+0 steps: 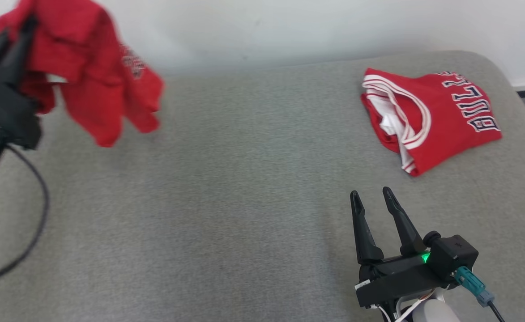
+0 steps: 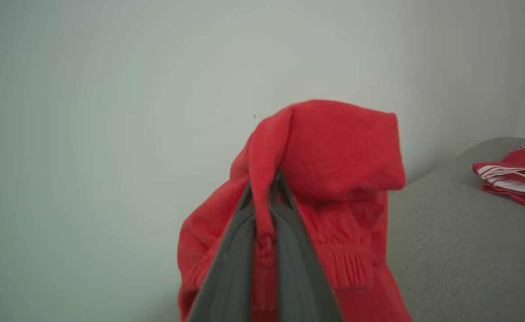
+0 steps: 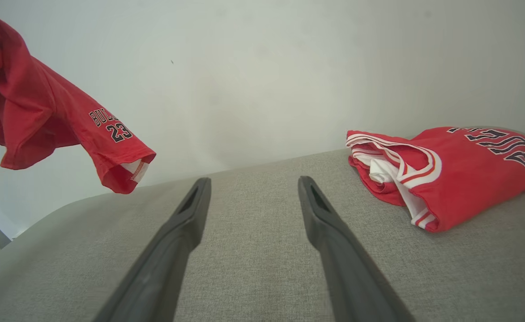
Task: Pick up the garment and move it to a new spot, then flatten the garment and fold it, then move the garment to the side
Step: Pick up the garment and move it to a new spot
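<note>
Right gripper (image 1: 371,192): nearest the head camera, at the near right, low over the grey cushion (image 1: 226,188); its two dark fingers are spread wide with nothing between them, tips pointing to the far side.
Left gripper (image 2: 266,180): raised at the far left; its fingers are pressed together, pinching a fold of the red garment (image 1: 96,80).
Garment, place: up in the air over the far-left part of the cushion, in front of the pale wall (image 1: 289,27). The right wrist view shows its lowest hem clear of the cushion.
Garment, long axis: slants from the pinched bunch at the upper left down toward the right. The loose open end – white stitching inside, dark print outside – points right, toward the folded jersey (image 1: 437,120).
Garment, detail: a ribbed elastic band shows just beside the left fingers (image 2: 233,250); cloth drapes over their tips like a hood.
Folded jersey: lies flat at the far right of the cushion, well apart from the held garment, white-trimmed opening facing left.
Hard to make out: the held garment is blurred in the head view and its print is unreadable there; the right wrist view gives "23" under partly folded letters.
Cut off: the garment's top and the left gripper's body run out of the head view – so does the jersey's lettering in both wrist views.
Cable (image 1: 38,214): a black loop at the near left, over the cushion.
</note>
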